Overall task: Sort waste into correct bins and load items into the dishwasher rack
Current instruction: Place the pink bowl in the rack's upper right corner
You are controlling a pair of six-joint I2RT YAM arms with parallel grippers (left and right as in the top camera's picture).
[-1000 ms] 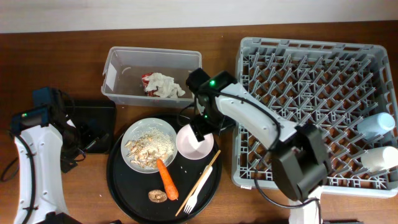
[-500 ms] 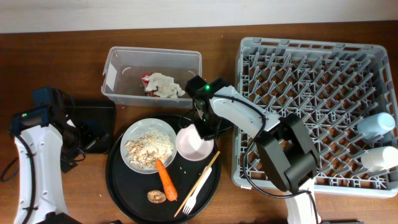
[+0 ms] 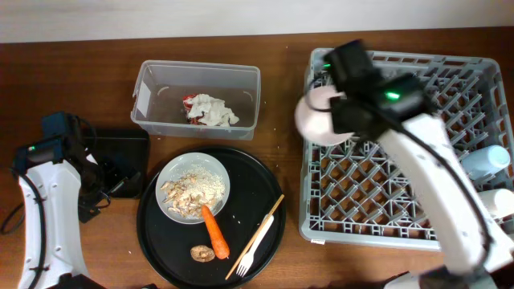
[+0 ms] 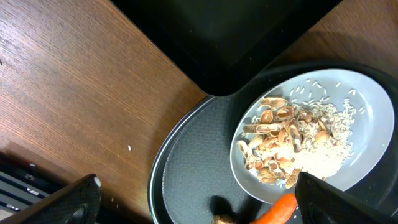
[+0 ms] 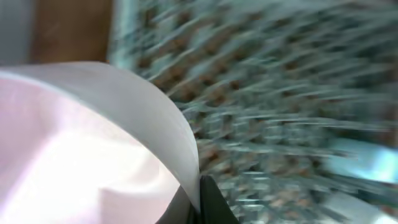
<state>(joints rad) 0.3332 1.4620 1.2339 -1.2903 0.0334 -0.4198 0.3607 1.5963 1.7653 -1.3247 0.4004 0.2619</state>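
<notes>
Clamping a pale pink round bowl (image 3: 316, 120), right gripper (image 3: 337, 103) hangs over grey plastic lattice rack (image 3: 353, 193); left gripper (image 4: 199, 199), fingers spread wide.

Pale pink bowl (image 5: 74, 149) is filling the lower left, its rim arcing down to bottom centre. Two dark fingers are pinching the rim there. Dishwasher rack (image 5: 292, 74) is showing behind it, heavily blurred. Brown worktop (image 5: 71, 31) is showing beside the rack's edge.

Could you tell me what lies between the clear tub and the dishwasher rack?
Only bare wooden table, in the overhead view; the held pink bowl overlaps the rack at its left edge.
</notes>
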